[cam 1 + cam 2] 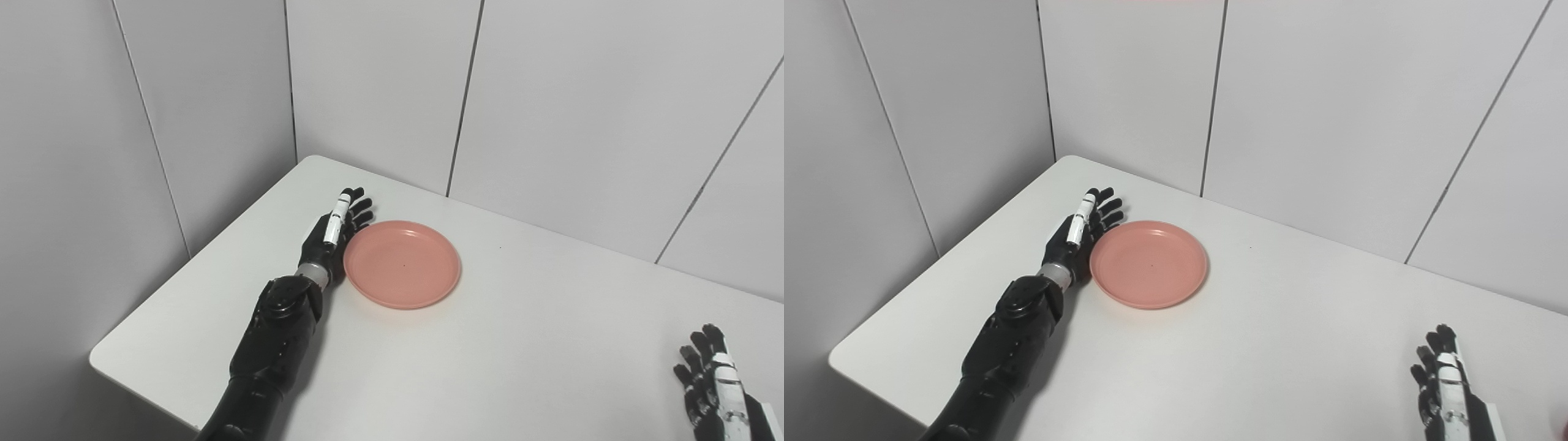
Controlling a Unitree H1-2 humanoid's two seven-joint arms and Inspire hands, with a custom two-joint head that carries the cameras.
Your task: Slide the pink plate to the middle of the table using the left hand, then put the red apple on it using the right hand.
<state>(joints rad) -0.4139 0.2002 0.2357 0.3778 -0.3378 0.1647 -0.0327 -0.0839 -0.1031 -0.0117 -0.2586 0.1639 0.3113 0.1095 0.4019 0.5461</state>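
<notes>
1. Your round pink plastic plate (402, 264) lies left of centre on the white table (520, 343), empty.
2. Your black left hand (334, 231) rests at its 9 o'clock rim, fingers spread, gripping nothing.
3. Your right hand (713, 383), fingers apart, sits at 4 o'clock; bare tabletop between.

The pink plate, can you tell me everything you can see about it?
The pink plate is round and shallow, salmon-pink, with a smooth matte look like plastic and a low raised rim. It is empty and lies flat, right side up, on the white table, toward its left part. The left hand stands open against its left edge, fingers pointing toward the wall; whether they touch is unclear.
</notes>
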